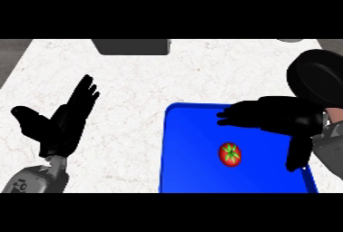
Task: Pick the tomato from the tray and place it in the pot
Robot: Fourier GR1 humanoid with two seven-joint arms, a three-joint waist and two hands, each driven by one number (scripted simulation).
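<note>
In the head view, the red tomato (pixel 230 154) with its green star-shaped stalk lies on the blue tray (pixel 191 174), near the tray's middle and about as far from the right rim as from the left. Bare blue floor shows all round it.

The right hand (pixel 275 115) hovers over the far part of the tray. Its fingers are stretched out toward the view's left and its thumb hangs down at the tray's right edge, so the hand is spread and holds nothing. A gap of blue shows between the hand and the tomato.

The black pot (pixel 318 79) stands just beyond the tray's far right corner, partly hidden behind the right hand and cut by the view's right edge.

The left hand (pixel 60 124) rests at the view's left, fingers straight and upward, thumb apart, well clear of the tray. Between them runs a broad stretch of white marbled counter (pixel 134 86). A grey block (pixel 132 46) sits at the counter's far edge.
</note>
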